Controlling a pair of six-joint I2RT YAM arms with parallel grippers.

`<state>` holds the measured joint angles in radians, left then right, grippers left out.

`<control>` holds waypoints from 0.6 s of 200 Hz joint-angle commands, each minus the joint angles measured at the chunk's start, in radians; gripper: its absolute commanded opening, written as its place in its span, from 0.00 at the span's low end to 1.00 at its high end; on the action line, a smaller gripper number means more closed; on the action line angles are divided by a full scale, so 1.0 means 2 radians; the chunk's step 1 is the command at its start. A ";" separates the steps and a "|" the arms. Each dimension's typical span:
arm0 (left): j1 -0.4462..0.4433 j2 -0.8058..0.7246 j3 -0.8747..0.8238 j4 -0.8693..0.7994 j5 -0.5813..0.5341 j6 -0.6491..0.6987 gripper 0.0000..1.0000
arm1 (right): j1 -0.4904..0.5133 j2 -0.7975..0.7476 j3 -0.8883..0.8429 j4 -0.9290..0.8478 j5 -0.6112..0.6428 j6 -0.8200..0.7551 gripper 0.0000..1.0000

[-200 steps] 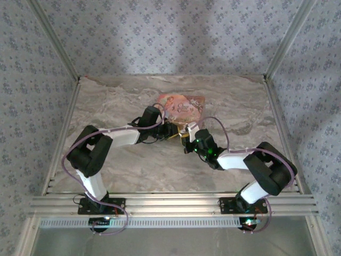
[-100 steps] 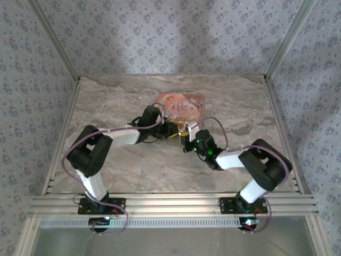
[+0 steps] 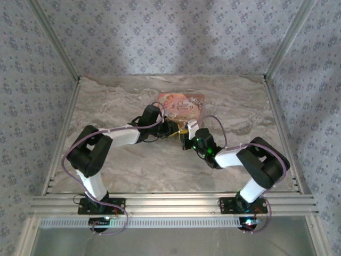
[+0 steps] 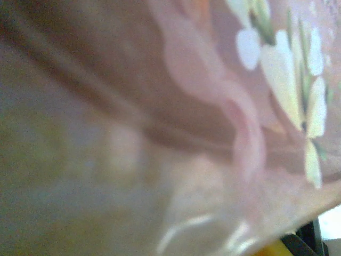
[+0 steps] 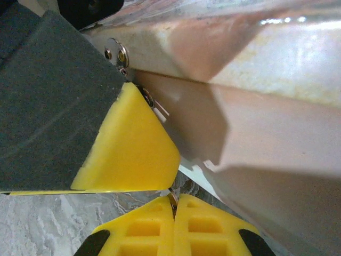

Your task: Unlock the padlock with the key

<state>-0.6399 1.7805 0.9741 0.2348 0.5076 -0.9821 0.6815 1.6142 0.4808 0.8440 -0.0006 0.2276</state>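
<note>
right gripper (image 5: 173,216) pinches thin metal sliver, likely key (image 5: 171,198) | left gripper (image 3: 171,129) just left, tip to tip, jaw state untellable | padlock hidden between them, at near edge of pink box (image 3: 181,103), toward tabletop (image 3: 117,101) far edge | insertion would run leftward

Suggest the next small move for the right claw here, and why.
Probably creep the right claw forward, slowly. It is shut on a thin metal sliver, likely the key, just short of the yellow fingertip of the left claw beside the flat pink picture-printed box. The padlock itself isn't discernible, so only a small nudge.
</note>
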 commanded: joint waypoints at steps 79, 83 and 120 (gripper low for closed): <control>-0.020 0.005 0.011 0.011 0.048 -0.014 0.18 | -0.007 0.007 0.031 0.094 -0.038 0.031 0.00; -0.021 0.005 0.011 0.011 0.047 -0.013 0.18 | -0.008 0.008 0.029 0.094 -0.037 0.031 0.00; -0.020 0.017 0.012 0.013 0.045 -0.013 0.19 | -0.008 0.025 0.011 0.103 -0.038 0.037 0.00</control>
<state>-0.6395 1.7905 0.9833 0.2527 0.4820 -0.9966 0.6586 1.6520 0.4885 0.8951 -0.0345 0.2779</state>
